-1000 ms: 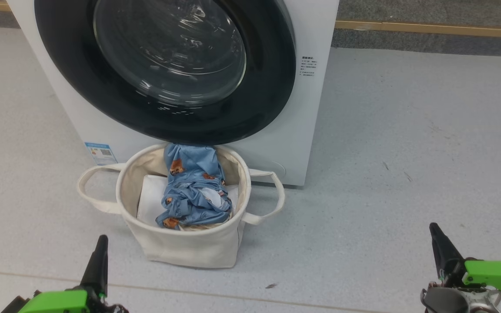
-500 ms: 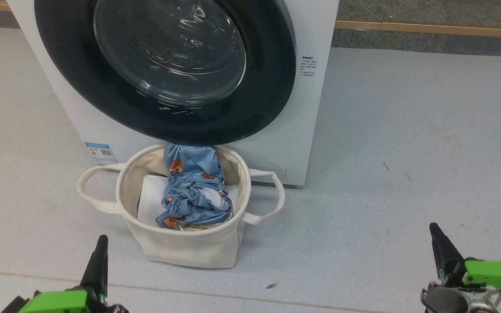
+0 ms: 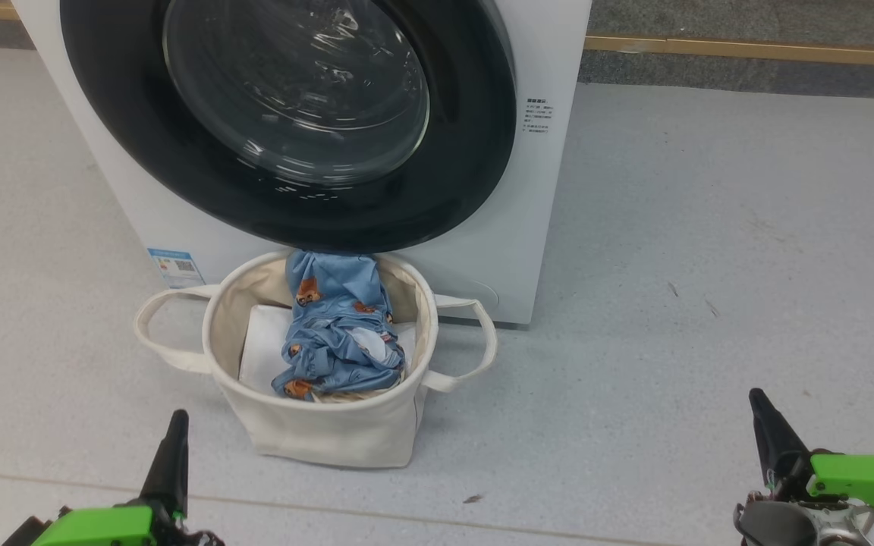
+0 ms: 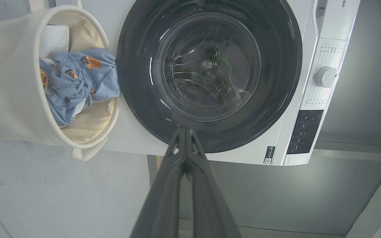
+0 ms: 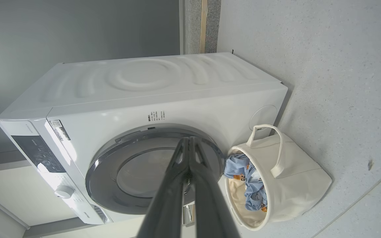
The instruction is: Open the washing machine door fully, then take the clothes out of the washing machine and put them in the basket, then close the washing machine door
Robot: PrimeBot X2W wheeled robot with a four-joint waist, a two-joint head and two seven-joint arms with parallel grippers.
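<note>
The washing machine stands ahead with its black-rimmed glass door slightly ajar, also seen as the door from the left wrist. Right before it sits the cream basket. The light blue printed garment lies in the basket, one end draped over the far rim; a sliver of beige cloth peeks from under it. My left gripper rests low at the left, fingers pressed together. My right gripper rests low at the right, also shut. Both are empty and well short of the basket.
A flat white sheet lines the basket floor. Grey floor spreads wide to the right of the washer, with a wooden strip along the far wall. The washer's dial and control panel sit beside the door.
</note>
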